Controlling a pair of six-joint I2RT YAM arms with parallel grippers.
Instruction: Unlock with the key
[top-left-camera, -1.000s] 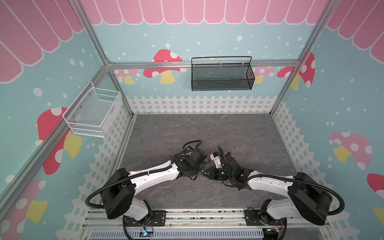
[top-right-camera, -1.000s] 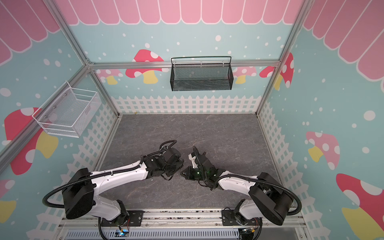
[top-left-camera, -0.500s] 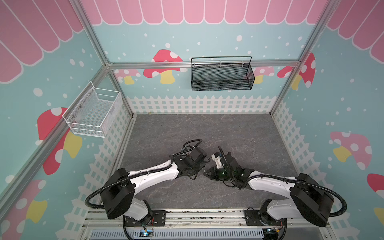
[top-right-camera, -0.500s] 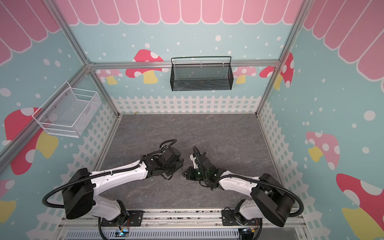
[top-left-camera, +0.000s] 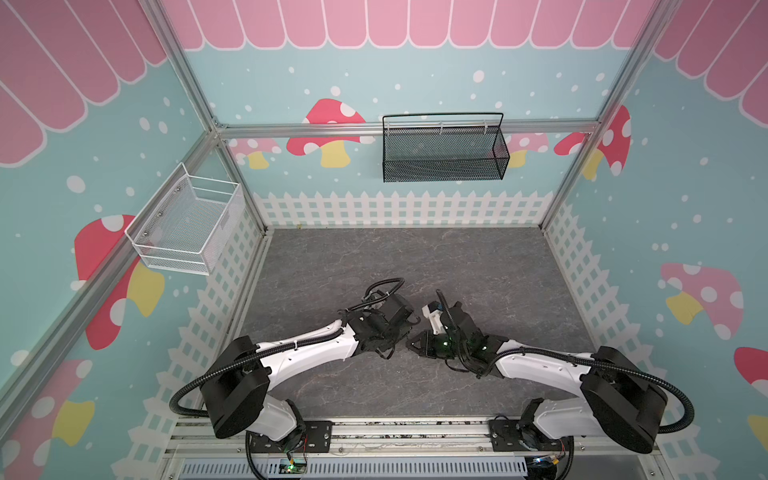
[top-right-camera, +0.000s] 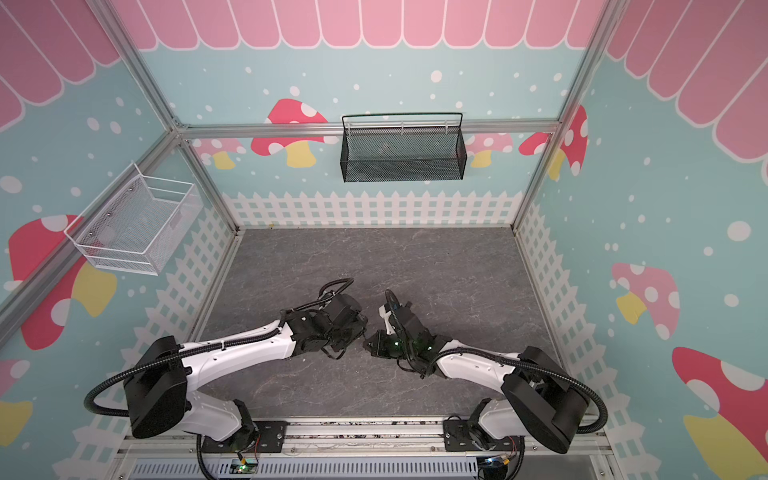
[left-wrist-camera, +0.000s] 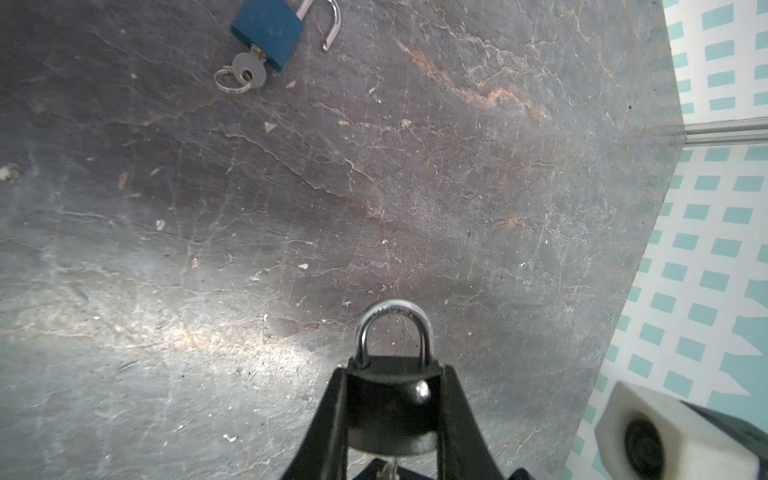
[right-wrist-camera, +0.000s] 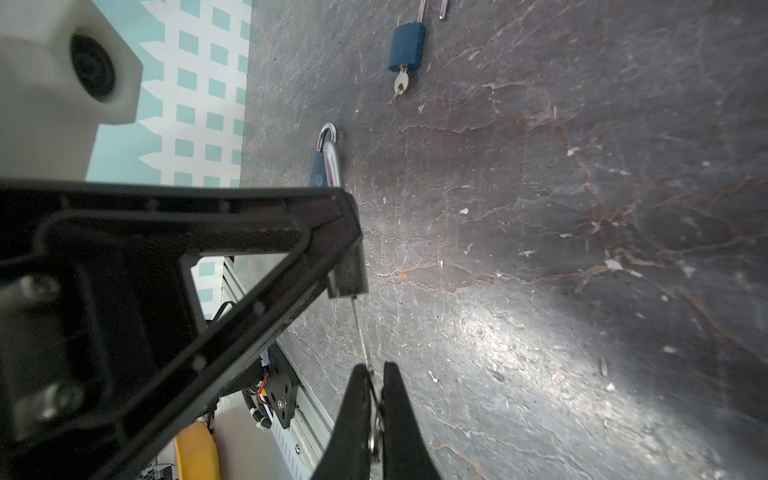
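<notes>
Both arms are down low over the front-middle of the grey stone-look table (top-left-camera: 374, 257) in both top views, wrists almost nose to nose.

The left gripper (left-wrist-camera: 395, 372) is clamped on a padlock (left-wrist-camera: 392, 409), one finger on each side of the body. The closed silver shackle (left-wrist-camera: 395, 328) pokes out past the fingertips. The body looks dark from the left wrist cam.

The right gripper (right-wrist-camera: 375, 368) is pinched tight on the key (right-wrist-camera: 376, 428), which shows edge-on between the fingers. Its thin blade runs from there up to the left gripper's finger pad and disappears behind it, so I can't tell how far it's in the lock. The left wrist cam shows a bit of metal right at the padlock's base.

There's also a second padlock (left-wrist-camera: 268, 31), blue, lying flat on the table well away from the grippers. Its shackle is swung open, and a second key (left-wrist-camera: 249, 72) sits in its bottom with a split ring (left-wrist-camera: 230, 81) on it.
</notes>
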